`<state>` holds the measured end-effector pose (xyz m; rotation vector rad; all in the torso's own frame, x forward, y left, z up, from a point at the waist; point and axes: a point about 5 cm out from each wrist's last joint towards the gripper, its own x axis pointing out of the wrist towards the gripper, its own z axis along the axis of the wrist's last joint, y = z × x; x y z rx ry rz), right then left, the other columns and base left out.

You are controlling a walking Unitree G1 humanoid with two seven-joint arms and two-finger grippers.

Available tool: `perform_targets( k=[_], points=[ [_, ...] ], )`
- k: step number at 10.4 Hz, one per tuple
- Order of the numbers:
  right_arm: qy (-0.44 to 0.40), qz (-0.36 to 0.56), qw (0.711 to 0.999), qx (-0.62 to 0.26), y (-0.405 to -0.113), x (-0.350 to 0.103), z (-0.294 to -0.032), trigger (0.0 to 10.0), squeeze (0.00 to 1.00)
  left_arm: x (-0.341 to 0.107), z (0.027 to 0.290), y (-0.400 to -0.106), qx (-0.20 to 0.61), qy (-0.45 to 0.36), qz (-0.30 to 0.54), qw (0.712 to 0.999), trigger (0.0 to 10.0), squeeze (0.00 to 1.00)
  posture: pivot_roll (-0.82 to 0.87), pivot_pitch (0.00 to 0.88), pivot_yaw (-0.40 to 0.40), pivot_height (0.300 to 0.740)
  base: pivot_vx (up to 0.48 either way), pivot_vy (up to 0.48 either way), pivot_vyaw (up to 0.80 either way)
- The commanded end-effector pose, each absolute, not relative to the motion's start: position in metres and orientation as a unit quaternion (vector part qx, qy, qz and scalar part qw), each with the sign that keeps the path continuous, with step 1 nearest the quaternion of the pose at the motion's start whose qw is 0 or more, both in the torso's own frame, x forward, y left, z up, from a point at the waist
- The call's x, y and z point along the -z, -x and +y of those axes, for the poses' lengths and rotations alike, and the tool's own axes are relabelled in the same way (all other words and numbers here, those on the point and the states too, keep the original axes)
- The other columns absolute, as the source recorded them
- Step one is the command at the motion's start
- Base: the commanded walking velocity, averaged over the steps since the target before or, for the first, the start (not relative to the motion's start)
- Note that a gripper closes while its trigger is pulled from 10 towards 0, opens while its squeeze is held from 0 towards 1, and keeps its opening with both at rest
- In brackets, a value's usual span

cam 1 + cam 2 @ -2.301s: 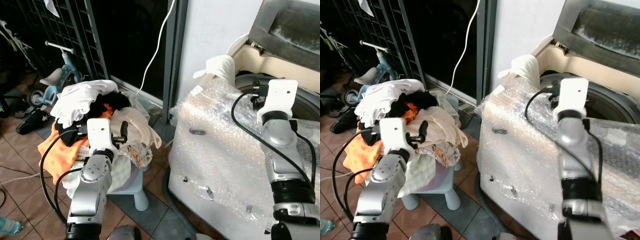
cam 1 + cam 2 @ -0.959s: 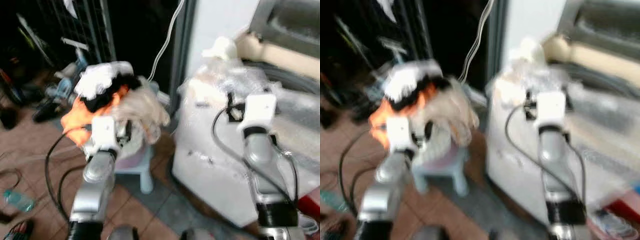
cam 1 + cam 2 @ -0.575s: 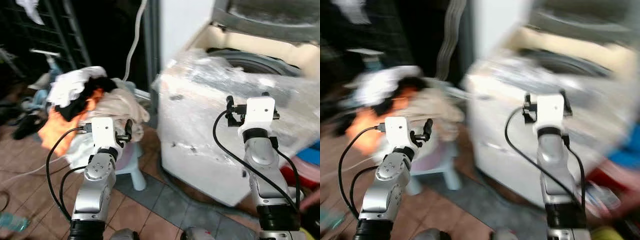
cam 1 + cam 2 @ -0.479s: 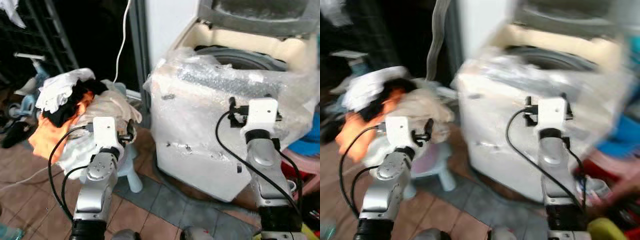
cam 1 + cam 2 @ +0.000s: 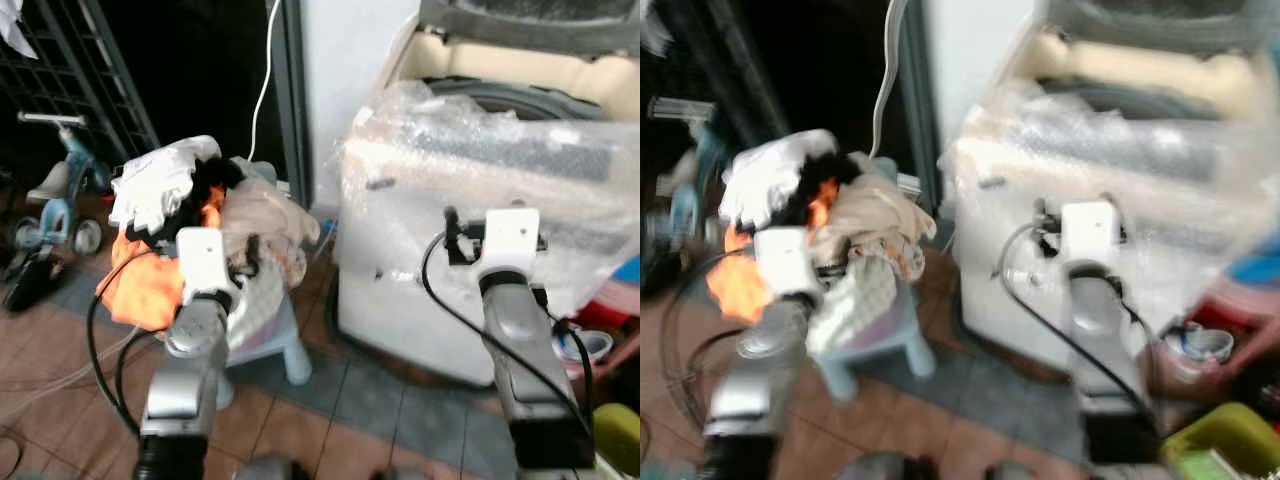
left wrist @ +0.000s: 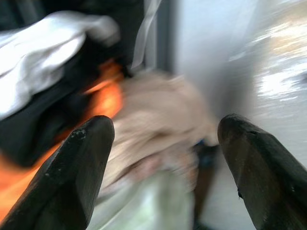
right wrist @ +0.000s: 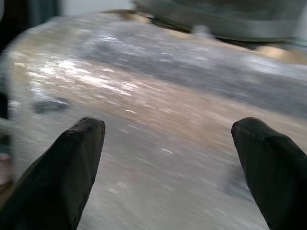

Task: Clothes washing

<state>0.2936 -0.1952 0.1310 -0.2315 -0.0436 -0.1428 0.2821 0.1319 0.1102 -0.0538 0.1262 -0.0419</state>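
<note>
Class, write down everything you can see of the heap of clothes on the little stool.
The heap of clothes is a loose, crumpled pile on a small pale plastic stool left of the washing machine. White cloth lies on top, black beneath it, orange hanging down the left side, beige and a checked piece toward the right. The open left gripper points at it, not touching.

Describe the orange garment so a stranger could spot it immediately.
Start at the washing machine wrapped in bubble wrap. To its left, a heap of laundry sits on a pale plastic stool. The orange garment hangs off the heap's left side, the only bright colour among white, black and beige clothes.
</note>
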Motion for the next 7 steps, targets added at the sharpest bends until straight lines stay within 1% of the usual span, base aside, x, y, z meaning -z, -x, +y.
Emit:
perform_targets(
  k=[1,2,3,5,7],
  points=[
    [0.110,-0.031,0.991,0.065,-0.294,-0.137,-0.192,10.0,0.00,-0.115,0.137,-0.283,0.022,0.013,0.063,0.998,10.0,0.00,-0.08,0.013,0.040,0.740,0.000,0.000,-0.58],
    [0.108,-0.026,0.992,0.064,-0.290,-0.134,-0.192,10.0,0.00,-0.118,0.141,-0.281,0.023,0.013,0.061,0.998,10.0,0.00,-0.07,0.024,0.033,0.740,0.000,0.000,-0.56],
    [0.107,-0.006,0.993,0.055,-0.279,-0.123,-0.189,10.0,0.00,-0.109,0.150,-0.271,0.011,0.010,0.072,0.997,10.0,0.00,-0.07,0.019,0.031,0.740,0.000,0.000,0.00],
    [0.109,0.016,0.993,0.040,-0.267,-0.108,-0.183,10.0,0.00,-0.098,0.148,-0.262,0.024,0.009,0.095,0.995,10.0,0.00,-0.09,0.000,0.033,0.740,0.000,0.000,0.00],
    [0.102,0.020,0.994,0.042,-0.260,-0.105,-0.188,10.0,0.00,-0.094,0.155,-0.258,0.025,-0.002,0.101,0.995,10.0,0.00,-0.09,0.000,0.036,0.740,0.000,0.000,0.00]
  ],
)
